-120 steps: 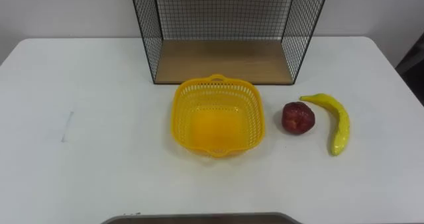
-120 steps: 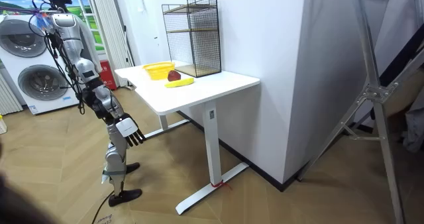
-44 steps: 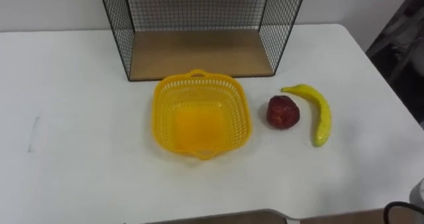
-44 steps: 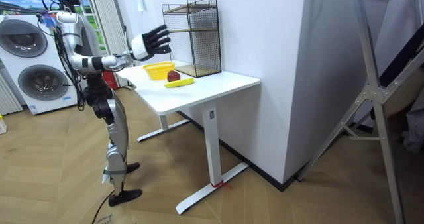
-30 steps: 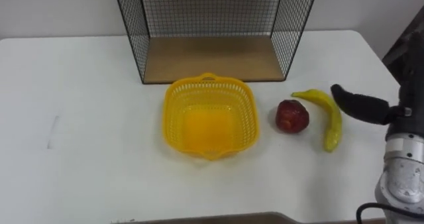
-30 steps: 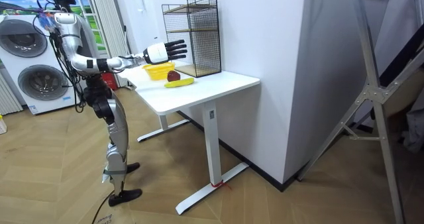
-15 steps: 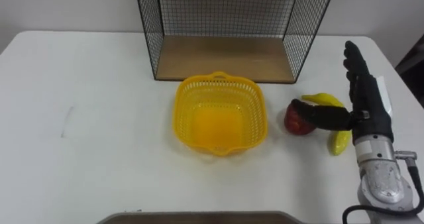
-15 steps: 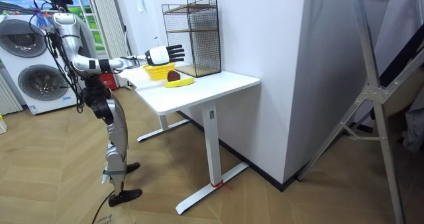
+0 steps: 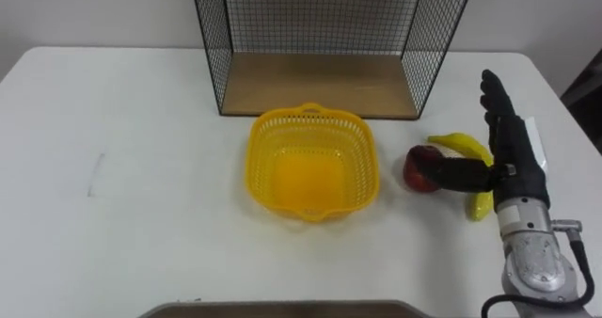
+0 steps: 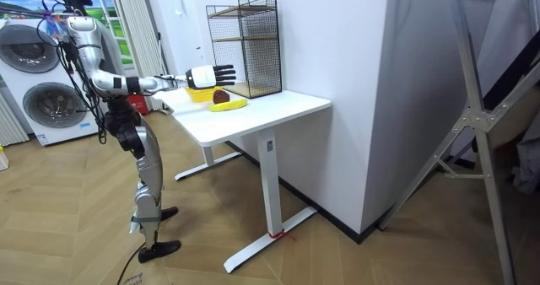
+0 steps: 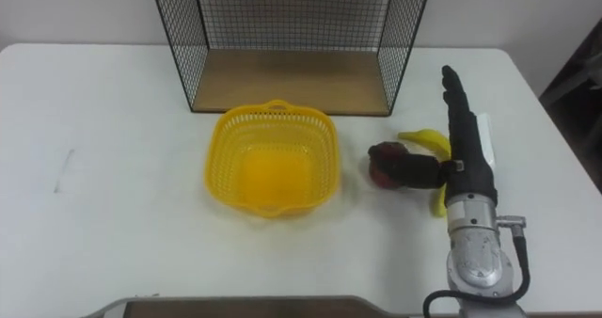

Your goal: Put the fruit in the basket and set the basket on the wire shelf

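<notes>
Apple [image 9: 416, 170] and banana [image 9: 458, 145] both lie on the white table [image 9: 141, 167], outside the basket, and the right hand [image 9: 515, 163] is over them. That hand comes in from 5 o'clock of the eye views, palm on edge, spread wide and grasping nothing. Its fingers [image 9: 496, 102] are straight and point to 12 o'clock, while the thumb sticks out towards 9 o'clock and crosses the top of the apple. Whether the thumb presses on the apple or only hangs above it cannot be told.

The banana is just at 3 o'clock of the apple. Its upper end shows beside the thumb and its lower end pokes out below the palm, with the middle hidden behind the hand.

At 9 o'clock of the apple, near it but apart, the yellow basket [image 9: 263, 149] stands upright with nothing in it. At 12 o'clock of the basket, close behind its rim, is the wire shelf [image 9: 320, 83], a black mesh frame with a wooden floor, open towards the robot.

From the room view, the robot stands upright at the table's long side, right arm stretched out level over the tabletop, with a washing machine [image 10: 51, 99] behind it
</notes>
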